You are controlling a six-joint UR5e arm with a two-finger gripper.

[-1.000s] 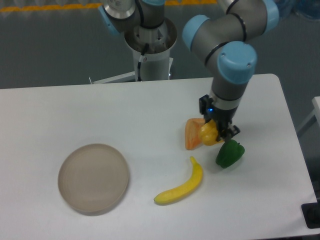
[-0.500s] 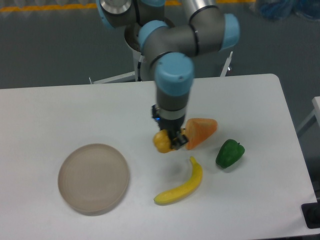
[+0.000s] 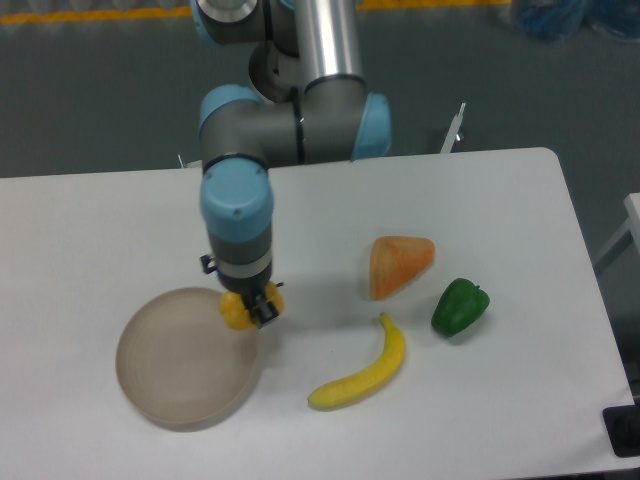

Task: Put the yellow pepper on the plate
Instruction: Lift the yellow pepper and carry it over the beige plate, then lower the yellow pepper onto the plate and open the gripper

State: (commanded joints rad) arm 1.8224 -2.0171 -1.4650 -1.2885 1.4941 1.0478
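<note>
Spanning the whole scene, the white table [image 3: 120,220] carries every object. The round grey-beige plate [image 3: 180,360], widest of the items, lies at front left and is bare. Over its right rim hangs the gripper [image 3: 250,308], its fingers pinching the yellow pepper [image 3: 237,310], which appears held above the dish rather than resting on it. The pick-up and most of the carry therefore look complete; what remains is to centre over the plate, lower and release. Well apart to the right lie the banana [image 3: 362,368], the pale-orange wedge [image 3: 398,265] and the green pepper [image 3: 460,306], none involved.
</note>
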